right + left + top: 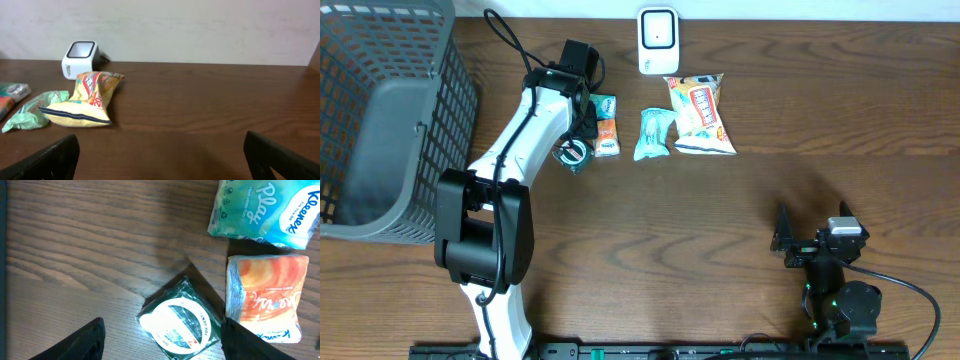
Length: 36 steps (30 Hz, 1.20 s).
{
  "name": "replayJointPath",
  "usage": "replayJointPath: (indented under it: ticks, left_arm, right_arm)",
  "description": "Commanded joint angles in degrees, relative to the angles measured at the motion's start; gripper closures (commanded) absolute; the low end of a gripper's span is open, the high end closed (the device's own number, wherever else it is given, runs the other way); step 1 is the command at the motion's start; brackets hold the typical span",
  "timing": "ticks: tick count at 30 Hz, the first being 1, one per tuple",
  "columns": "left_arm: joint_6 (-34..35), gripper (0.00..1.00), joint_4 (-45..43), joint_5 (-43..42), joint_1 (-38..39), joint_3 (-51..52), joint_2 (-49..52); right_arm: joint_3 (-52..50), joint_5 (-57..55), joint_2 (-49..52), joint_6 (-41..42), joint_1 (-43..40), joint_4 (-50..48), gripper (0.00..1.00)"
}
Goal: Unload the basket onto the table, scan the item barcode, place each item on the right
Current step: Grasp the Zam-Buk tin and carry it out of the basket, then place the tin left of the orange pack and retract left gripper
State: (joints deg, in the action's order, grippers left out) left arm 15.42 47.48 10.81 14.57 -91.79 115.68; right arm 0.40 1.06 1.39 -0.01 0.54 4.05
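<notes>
A small green packet with a white round label (180, 325) lies flat on the wooden table, between the spread fingers of my left gripper (162, 342). The gripper is open and just above it. From overhead the packet (572, 153) sits under the left gripper (576, 140). The white barcode scanner (658, 40) stands at the table's back edge; the right wrist view shows the scanner (80, 59) too. My right gripper (812, 243) rests open at the front right, and nothing lies between the right gripper's (162, 160) fingers.
An orange tissue pack (265, 297) and a teal Kleenex pack (265, 210) lie right beside the green packet. A teal pouch (655, 133) and a yellow snack bag (700, 112) lie near the scanner. A grey wire basket (380, 120) fills the left side.
</notes>
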Motion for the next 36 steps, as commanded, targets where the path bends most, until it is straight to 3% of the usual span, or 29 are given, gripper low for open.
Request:
replayJointPath:
  ticks: [1,5,8,9,10,17,24,29,34,36]
  left_arm:
    - [0.33,0.28,-0.02,0.09,-0.15,-1.22,-2.56]
    - [0.37,0.26,0.02,0.09,-0.15,-1.42,-10.25]
    - [3.23,0.18,0.44,0.09,-0.15,-1.42,-19.45]
    - [3.67,0.03,0.87,0.09,-0.15,-1.42,-22.45]
    - [3.80,0.01,1.18,0.11,-0.15,-1.42,-24.06]
    - [5.53,0.02,9.60,0.33,-1.46,-1.42,-42.45]
    - [11.52,0.02,15.39,0.33,-11.98,-1.42,-57.94]
    - [12.87,0.02,16.06,0.61,-15.10,-1.38,-59.67]
    - [20.55,0.02,19.69,5.62,-17.18,-1.11,-56.61]
    - [20.68,0.02,21.07,5.60,-17.25,-1.11,-55.06]
  right_arm:
    - [-0.09,-0.28,-0.20,0.81,-0.02,0.24,0.01]
    - [-0.09,-0.28,-0.20,0.81,-0.02,0.24,0.01]
    - [-0.09,-0.28,-0.20,0.81,-0.02,0.24,0.01]
    - [-0.09,-0.28,-0.20,0.81,-0.02,0.24,0.01]
    - [-0.09,-0.28,-0.20,0.81,-0.02,0.24,0.01]
    - [-0.09,-0.28,-0.20,0.81,-0.02,0.24,0.01]
    - [-0.09,-0.28,-0.20,0.81,-0.02,0.24,0.01]
    - [-0.09,-0.28,-0.20,0.81,-0.02,0.24,0.01]
    - [-0.09,-0.28,-0.20,0.81,-0.02,0.24,0.01]
    - [-0.09,-0.28,-0.20,0.81,-0.02,0.24,0.01]
